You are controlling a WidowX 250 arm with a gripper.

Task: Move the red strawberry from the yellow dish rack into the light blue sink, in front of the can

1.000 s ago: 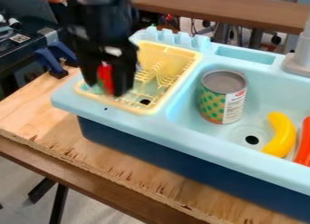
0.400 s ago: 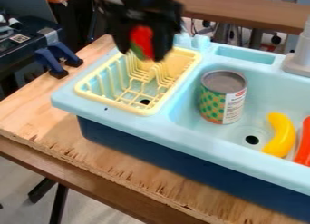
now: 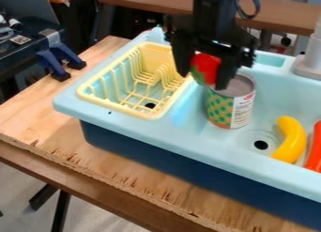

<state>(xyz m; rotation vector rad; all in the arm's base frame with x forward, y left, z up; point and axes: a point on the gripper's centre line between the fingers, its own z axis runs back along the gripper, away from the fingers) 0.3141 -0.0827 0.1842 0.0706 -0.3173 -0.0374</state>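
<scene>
One red-green toy [image 3: 205, 67] is gripped in your pincer [image 3: 202, 81], near the can [image 3: 229, 106]. It seems light, maybe slippery; best hold is its middle.

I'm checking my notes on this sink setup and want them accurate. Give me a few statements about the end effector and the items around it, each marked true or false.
1. The end effector holds a red-and-green object. True.
2. The can lies on its side in the basin. False: the can stands upright there.
3. A yellow, banana-shaped item is beside the drain hole. True.
4. The red-and-green object rests in the yellow rack. False: it is between the end effector's fingers, to the picture's right of the yellow rack.
5. Part of a red item shows at the picture's right edge. True.
</scene>
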